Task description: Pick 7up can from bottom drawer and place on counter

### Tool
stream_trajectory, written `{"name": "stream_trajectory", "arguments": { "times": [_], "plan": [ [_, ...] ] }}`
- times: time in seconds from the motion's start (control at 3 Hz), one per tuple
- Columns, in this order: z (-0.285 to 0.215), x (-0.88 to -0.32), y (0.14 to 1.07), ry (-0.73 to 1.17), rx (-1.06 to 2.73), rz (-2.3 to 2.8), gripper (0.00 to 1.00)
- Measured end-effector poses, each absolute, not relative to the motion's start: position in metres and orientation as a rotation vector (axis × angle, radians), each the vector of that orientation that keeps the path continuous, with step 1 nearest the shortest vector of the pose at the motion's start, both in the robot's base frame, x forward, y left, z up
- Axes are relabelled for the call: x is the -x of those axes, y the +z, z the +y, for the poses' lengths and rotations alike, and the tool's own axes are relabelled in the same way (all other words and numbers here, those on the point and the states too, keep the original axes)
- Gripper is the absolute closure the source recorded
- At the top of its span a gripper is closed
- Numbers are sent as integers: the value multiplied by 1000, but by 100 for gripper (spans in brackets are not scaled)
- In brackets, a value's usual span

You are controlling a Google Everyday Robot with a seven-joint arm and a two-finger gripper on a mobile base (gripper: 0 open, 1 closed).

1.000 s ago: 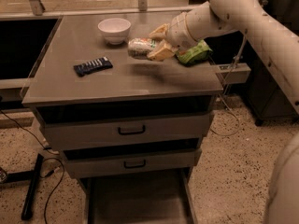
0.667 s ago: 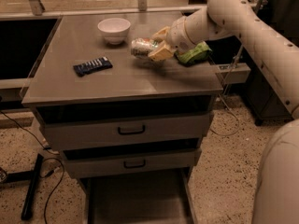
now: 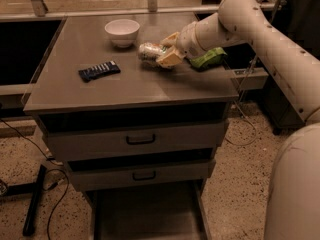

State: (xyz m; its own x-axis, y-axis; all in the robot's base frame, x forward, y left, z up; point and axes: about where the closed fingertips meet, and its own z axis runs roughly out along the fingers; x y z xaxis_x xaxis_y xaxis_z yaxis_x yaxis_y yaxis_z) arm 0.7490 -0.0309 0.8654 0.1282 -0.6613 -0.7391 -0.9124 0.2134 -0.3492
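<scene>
We log the pincer letting go of 1 7up can sideways on the tabletop, toward its far-right corner.

This looked like a lab or work room for testing robots, not a home. A plain grey metal cabinet stood on a hard speckled floor, and black cables lay loose beside it. Its bottom drawer stood open. A white bowl, a dark packet and a green bag sat on the counter. The gripper was over the counter beside the bowl, letting go of the 7up can.
</scene>
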Motion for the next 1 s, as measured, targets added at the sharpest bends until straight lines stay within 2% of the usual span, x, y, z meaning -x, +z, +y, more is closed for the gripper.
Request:
{"name": "stream_trajectory", "arguments": {
  "times": [1.0],
  "plan": [
    [-31, -749, 865, 357, 1518, 1602, 13]
  ]
}}
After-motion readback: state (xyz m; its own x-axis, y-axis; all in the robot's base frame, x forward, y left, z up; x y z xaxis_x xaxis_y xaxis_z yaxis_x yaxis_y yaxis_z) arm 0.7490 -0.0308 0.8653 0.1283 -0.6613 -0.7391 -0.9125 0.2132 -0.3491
